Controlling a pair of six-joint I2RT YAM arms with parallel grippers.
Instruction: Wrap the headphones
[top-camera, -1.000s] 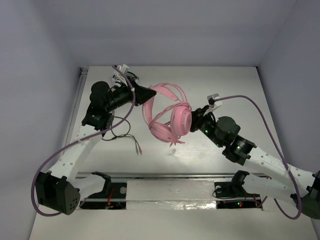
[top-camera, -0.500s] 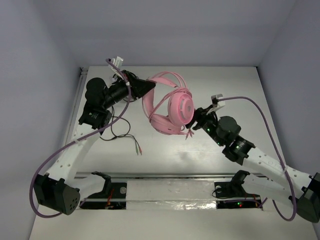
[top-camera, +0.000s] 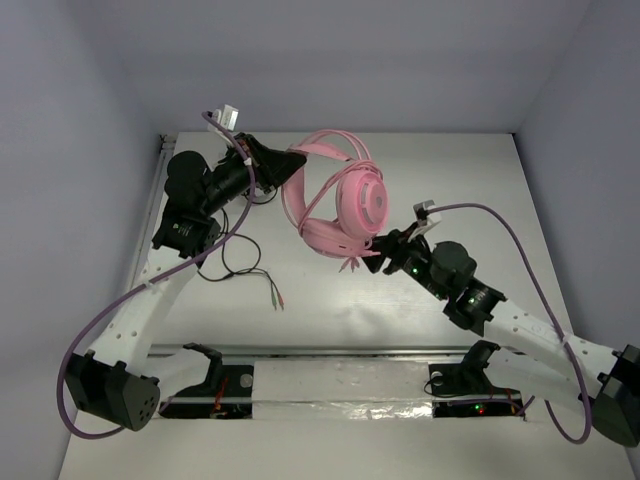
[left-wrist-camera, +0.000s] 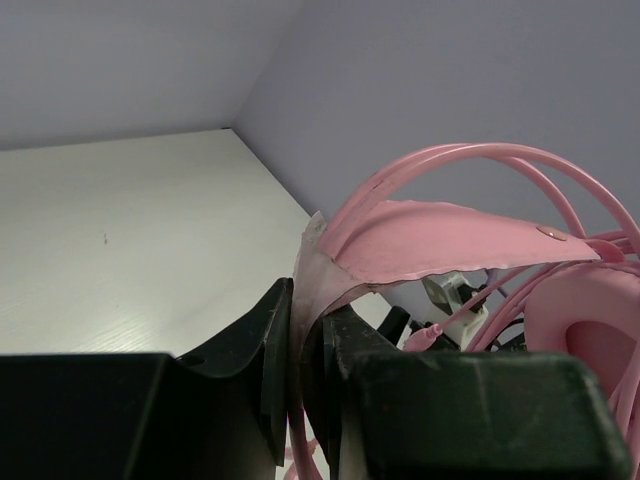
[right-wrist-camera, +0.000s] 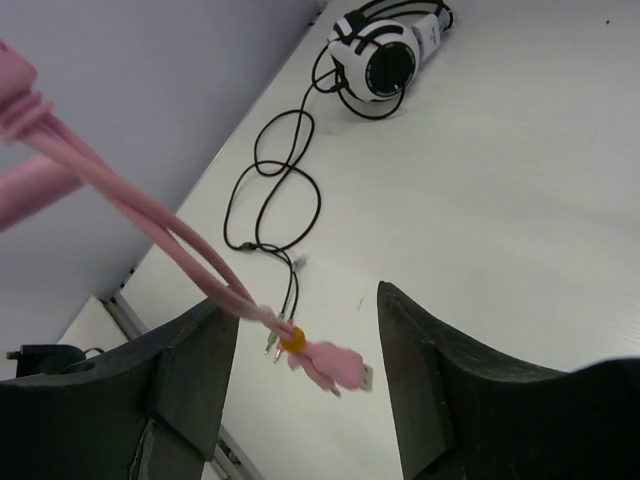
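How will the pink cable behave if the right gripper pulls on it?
Probably floppy: the cable hangs in loose strands inside the open right gripper. Likely light; its plug end dangles free and may swing.

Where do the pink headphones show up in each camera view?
Top: headphones at upper centre.
Left wrist: headband at right, in the left gripper's jaws.
Right wrist: only the cable, upper left to centre.
Landmark: black cable, in top and right wrist.

White table (top-camera: 470, 190); black-and-white headphones (right-wrist-camera: 387, 62) on it
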